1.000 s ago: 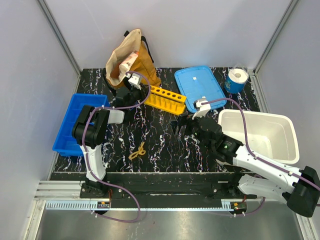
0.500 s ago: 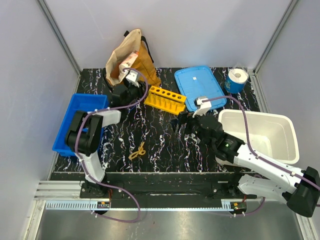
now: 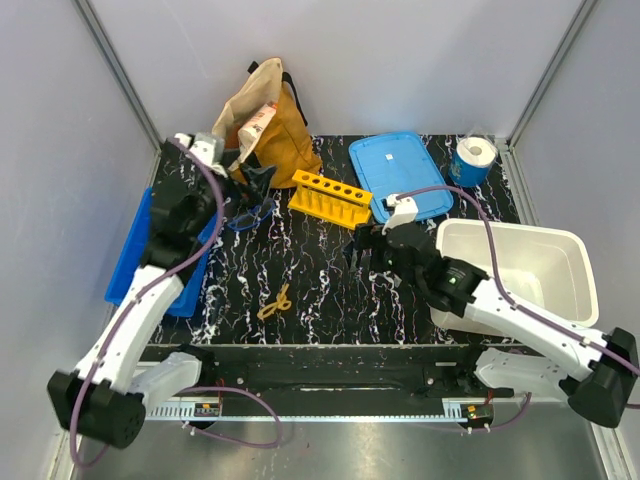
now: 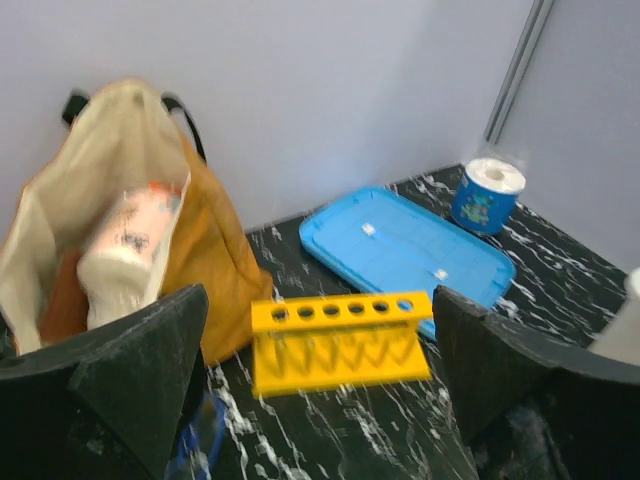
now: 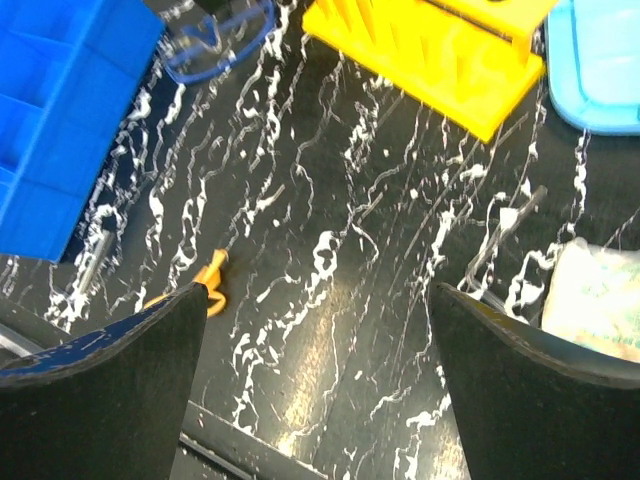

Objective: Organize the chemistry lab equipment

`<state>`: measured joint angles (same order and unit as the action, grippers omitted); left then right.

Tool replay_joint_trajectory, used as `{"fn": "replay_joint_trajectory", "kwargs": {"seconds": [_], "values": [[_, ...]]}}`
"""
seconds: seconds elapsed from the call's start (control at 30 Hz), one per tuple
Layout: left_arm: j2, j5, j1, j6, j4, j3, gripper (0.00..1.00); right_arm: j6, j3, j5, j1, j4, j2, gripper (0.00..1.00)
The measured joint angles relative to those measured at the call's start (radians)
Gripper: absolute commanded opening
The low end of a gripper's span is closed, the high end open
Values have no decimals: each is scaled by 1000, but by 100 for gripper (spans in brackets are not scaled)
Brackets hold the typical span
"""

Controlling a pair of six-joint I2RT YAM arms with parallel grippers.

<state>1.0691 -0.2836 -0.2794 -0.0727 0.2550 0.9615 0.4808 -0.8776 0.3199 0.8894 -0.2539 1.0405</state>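
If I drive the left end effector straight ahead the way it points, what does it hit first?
Probably the back wall; the open left end effector would pass over the yellow plastic test-tube rack and the flat blue lid beyond it. Depth is unclear.

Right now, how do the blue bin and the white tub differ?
Colour: the blue bin is bright blue, the white tub plain white. Place: the blue bin lies at the far left, the white tub at the far right. Size: the white tub looks larger and deeper than the blue bin. Both are open-topped rectangular containers.
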Motion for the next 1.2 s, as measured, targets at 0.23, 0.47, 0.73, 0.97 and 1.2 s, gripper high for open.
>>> {"fn": "replay_joint_trajectory", "kwargs": {"seconds": [0.23, 0.47, 0.73, 0.97, 1.2], "values": [[-63, 42, 8, -125, -494, 125, 99, 62, -27, -52, 0, -101, 138, 80], [-108, 10, 10, -170, -756, -105, 99, 85, -166, -3, 0, -303, 365, 76], [-254, 84, 10, -198, -797, -117, 98, 63, -292, 113, -58, -442, 495, 52], [-269, 90, 10, -210, -796, -117, 93, 66, -356, 103, -159, -434, 604, 39], [-309, 113, 7, -213, -790, -117, 90, 99, -414, 97, -171, -419, 735, 35]]}}
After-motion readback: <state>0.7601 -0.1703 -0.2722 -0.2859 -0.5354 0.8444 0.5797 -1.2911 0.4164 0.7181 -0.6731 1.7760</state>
